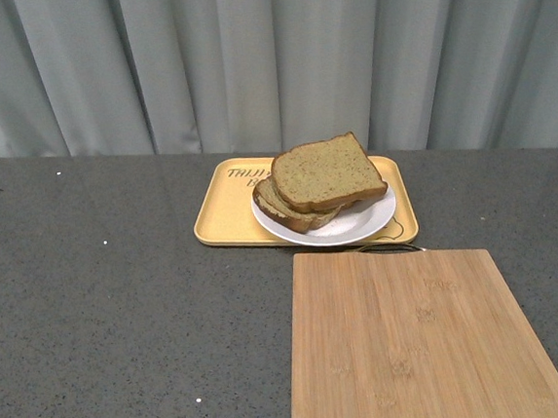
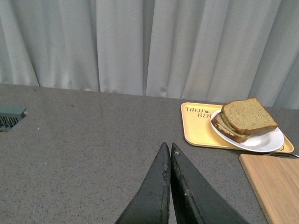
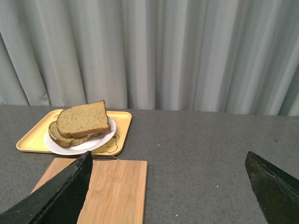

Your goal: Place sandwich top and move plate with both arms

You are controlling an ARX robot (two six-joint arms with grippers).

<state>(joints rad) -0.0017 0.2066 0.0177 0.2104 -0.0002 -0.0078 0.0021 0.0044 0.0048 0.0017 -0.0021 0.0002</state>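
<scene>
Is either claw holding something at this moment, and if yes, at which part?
Nothing is held. The left claw is shut on nothing above the bare counter, and the right claw is wide open. The sandwich top lies on the plate.

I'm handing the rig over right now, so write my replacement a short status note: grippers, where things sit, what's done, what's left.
Left gripper: shut, empty, high over the counter, away from the food.
Right gripper: open, empty, short of the cutting board.
Sandwich top already lies on the lower slice, on the plate.
Plate sits on the yellow tray.
Left: any further plate move; the board is bare.
</scene>
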